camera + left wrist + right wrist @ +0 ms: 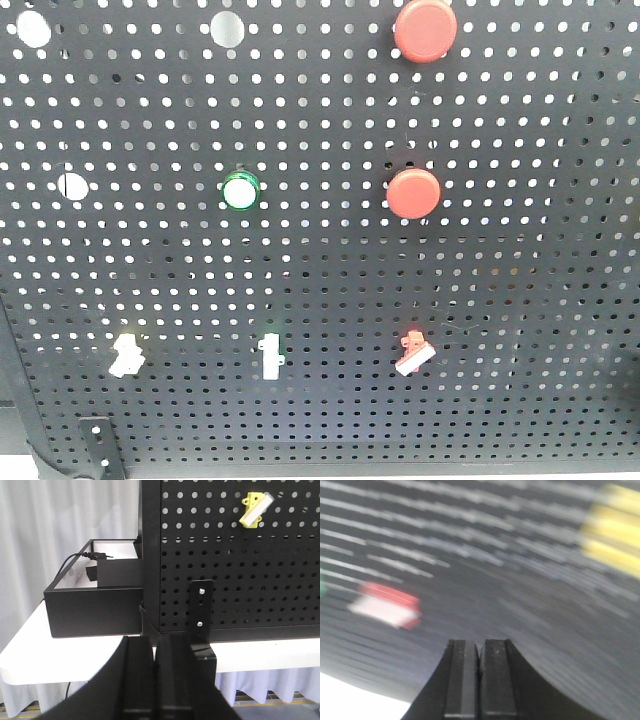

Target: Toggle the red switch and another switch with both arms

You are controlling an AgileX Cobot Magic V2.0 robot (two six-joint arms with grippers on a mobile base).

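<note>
Closest to us in both wrist views are the grippers. Our left gripper (156,680) has its two fingers pressed together with nothing between them, and our right gripper (479,680) is closed the same way, also empty.

Past the left one there's a white table (30,655) with one black open box (95,611) on it, a cable plugged in, and the black pegboard (235,570) standing beside it. The yellowish switch (256,509) sits high on the board, above and to the right of the left jaws, well apart from them.

The right wrist view is badly smeared, but we can make out the red switch (387,605) up and left of the jaws, not touching, plus a yellow blur (615,527) at far right.

Front view count: two big round red buttons (424,30) (413,193), one green round button (240,190), and three small toggles along the bottom row, red at right (413,352), a straight white one (271,355) in the middle, pale one at left (127,353).
</note>
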